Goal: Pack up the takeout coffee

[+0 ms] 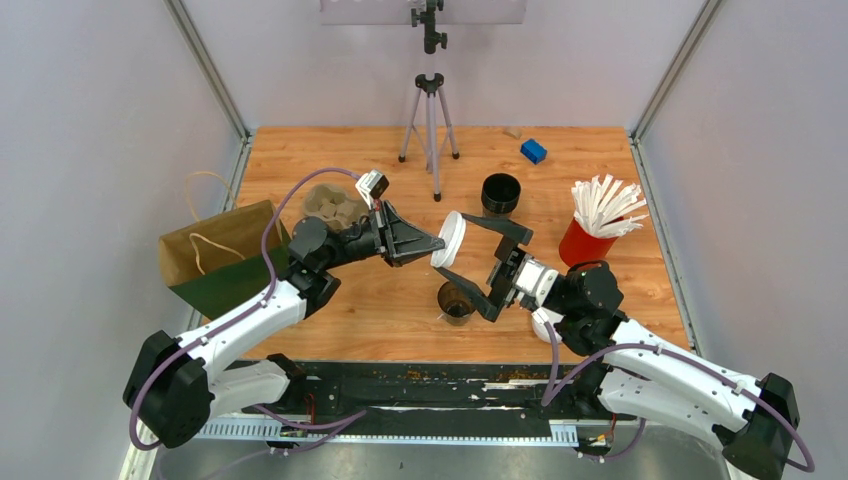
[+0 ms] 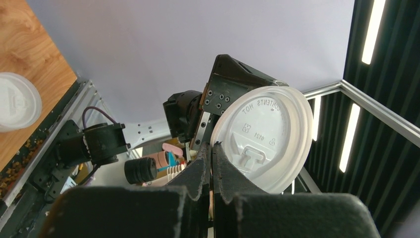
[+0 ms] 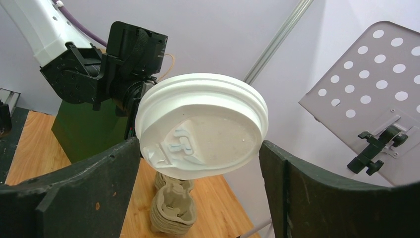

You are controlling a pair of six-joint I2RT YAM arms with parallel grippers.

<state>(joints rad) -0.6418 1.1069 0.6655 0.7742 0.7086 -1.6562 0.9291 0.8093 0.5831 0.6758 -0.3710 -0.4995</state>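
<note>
My left gripper is shut on the rim of a white plastic lid and holds it on edge in the air; the left wrist view shows its fingertips pinching that lid. My right gripper is open, with one jaw on each side of the lid and not touching it. A dark paper cup stands lidless on the table below, brown inside. A second white lid on the table is partly hidden by my right arm; it also shows in the left wrist view.
A brown and green paper bag lies at the left. A stack of pulp cup carriers stands behind my left arm. A black stack of lidless cups, a red cup of white stirrers, a blue block and a tripod stand further back.
</note>
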